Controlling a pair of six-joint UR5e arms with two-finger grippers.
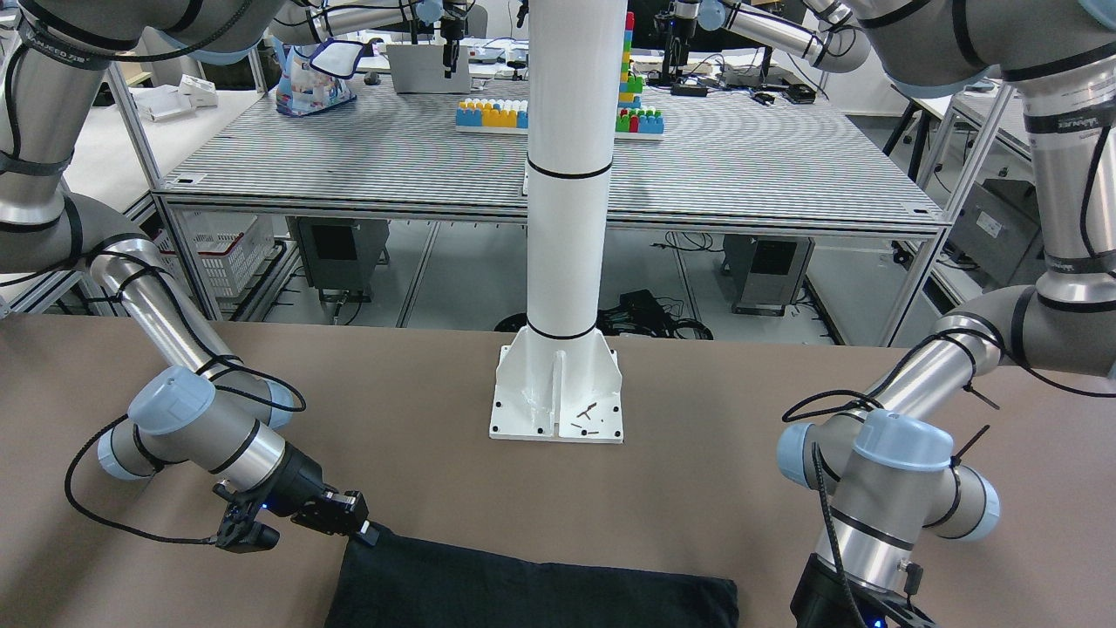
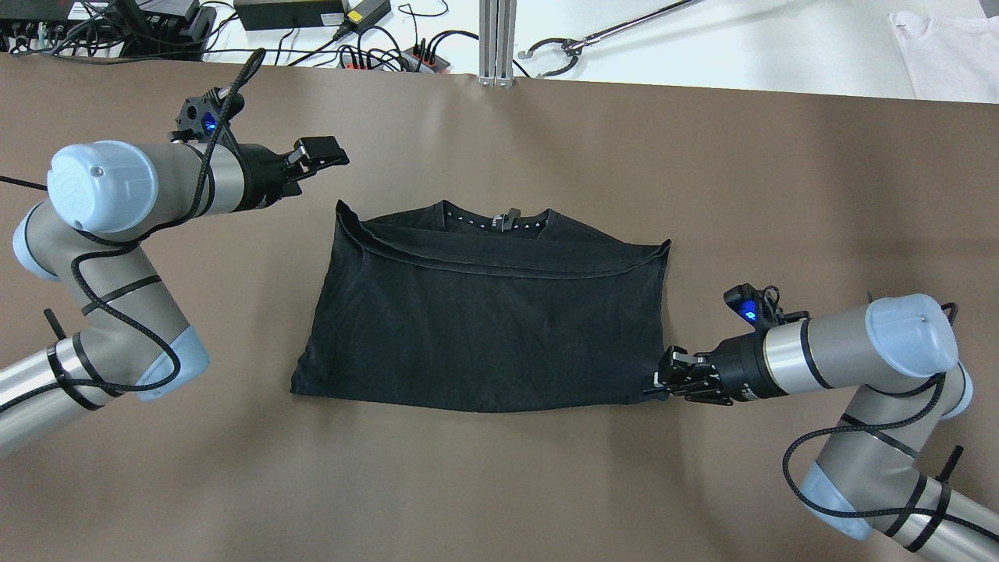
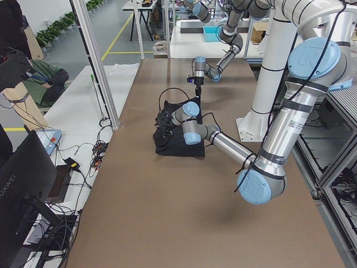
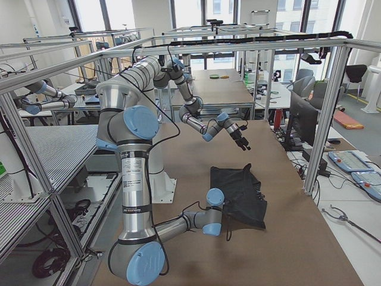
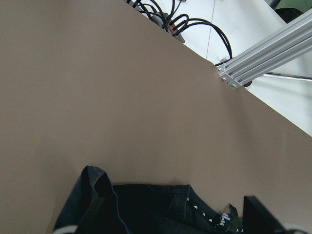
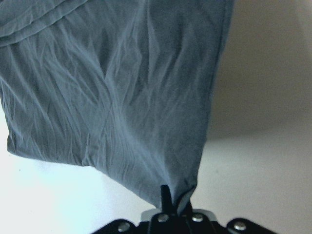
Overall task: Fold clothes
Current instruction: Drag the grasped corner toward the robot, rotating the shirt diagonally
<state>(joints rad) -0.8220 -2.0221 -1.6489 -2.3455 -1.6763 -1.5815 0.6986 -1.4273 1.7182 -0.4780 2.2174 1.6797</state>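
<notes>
Pinching one clothes [image 2: 484, 328] corner, right gripper [image 2: 659, 382] jaws; left gripper [image 2: 332, 153] apart.

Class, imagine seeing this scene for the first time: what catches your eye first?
The black cloth lying folded in the middle of the brown table stands out first. The right gripper pinches its near right corner, while the left gripper hangs open above the table off its far left corner.
</notes>
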